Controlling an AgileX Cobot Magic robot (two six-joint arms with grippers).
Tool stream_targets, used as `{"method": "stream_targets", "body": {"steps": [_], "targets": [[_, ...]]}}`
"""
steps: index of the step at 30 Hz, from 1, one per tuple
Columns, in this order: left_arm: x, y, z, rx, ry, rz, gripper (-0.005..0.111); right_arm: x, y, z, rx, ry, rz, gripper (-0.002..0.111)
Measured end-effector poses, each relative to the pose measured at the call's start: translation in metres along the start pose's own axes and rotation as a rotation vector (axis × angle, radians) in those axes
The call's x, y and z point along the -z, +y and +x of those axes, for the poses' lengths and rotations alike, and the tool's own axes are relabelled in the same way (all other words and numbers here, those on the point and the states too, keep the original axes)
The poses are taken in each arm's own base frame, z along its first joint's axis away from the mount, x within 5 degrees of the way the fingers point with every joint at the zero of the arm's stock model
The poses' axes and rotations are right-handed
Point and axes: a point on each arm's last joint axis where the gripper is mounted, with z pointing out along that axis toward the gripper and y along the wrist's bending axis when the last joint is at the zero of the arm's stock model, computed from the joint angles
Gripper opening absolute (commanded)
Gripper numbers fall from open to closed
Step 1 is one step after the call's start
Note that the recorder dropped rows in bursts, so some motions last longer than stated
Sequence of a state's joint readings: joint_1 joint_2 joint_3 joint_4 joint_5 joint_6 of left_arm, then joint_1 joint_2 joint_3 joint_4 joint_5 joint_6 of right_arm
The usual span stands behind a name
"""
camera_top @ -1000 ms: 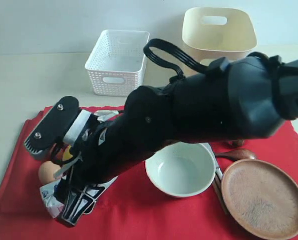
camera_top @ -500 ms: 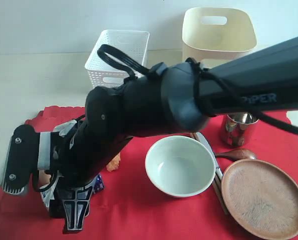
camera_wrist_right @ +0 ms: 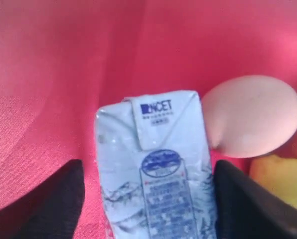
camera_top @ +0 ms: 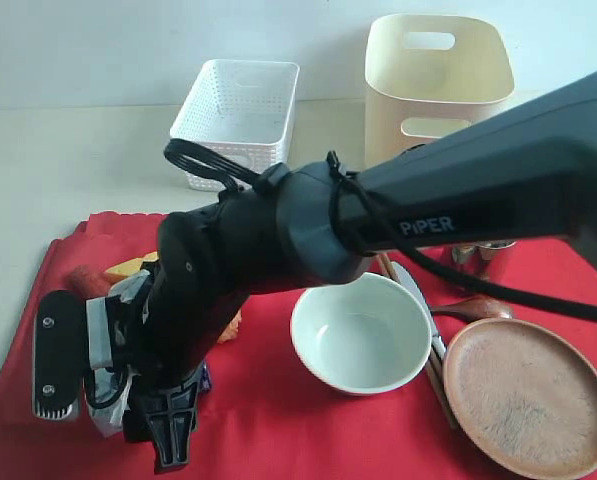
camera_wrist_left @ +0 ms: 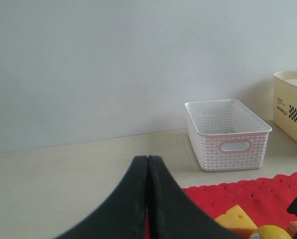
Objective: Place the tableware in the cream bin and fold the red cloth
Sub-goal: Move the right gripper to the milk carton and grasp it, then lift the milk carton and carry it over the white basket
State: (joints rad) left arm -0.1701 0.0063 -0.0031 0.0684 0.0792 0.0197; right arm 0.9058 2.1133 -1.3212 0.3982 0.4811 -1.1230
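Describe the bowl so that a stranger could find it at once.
Start at the large red cloth. Near its middle, just left of the round brown plate, sits a bowl. It is the only deep, pale, empty dish there.

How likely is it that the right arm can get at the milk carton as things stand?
Probably yes: the right arm has its jaws open either side of the milk carton, which lies uncovered on the red cloth. The egg sits close beside it and may get nudged.
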Motion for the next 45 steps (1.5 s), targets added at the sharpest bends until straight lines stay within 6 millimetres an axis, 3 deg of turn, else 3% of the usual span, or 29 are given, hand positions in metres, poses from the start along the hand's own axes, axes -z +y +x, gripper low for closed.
{"method": "stream_targets", "body": {"steps": [17,24,30,36,45], "targets": [[0.000,0.000,0.000,0.000,0.000,0.000,0.000,0.001,0.001,0.000,-0.027,0.005,-0.009,0.000],[0.000,0.000,0.000,0.000,0.000,0.000,0.000,0.007,0.003,-0.001,-0.028,0.011,-0.032,0.000],[0.000,0.000,0.000,0.000,0.000,0.000,0.000,0.031,0.001,-0.010,-0.075,-0.018,-0.009,0.000],[0.000,0.000,0.000,0.000,0.000,0.000,0.000,0.073,-0.006,-0.022,-0.147,-0.074,0.094,0.000],[0.000,0.000,0.000,0.000,0.000,0.000,0.000,0.129,-0.049,-0.020,-0.358,-0.300,0.398,0.000]]}}
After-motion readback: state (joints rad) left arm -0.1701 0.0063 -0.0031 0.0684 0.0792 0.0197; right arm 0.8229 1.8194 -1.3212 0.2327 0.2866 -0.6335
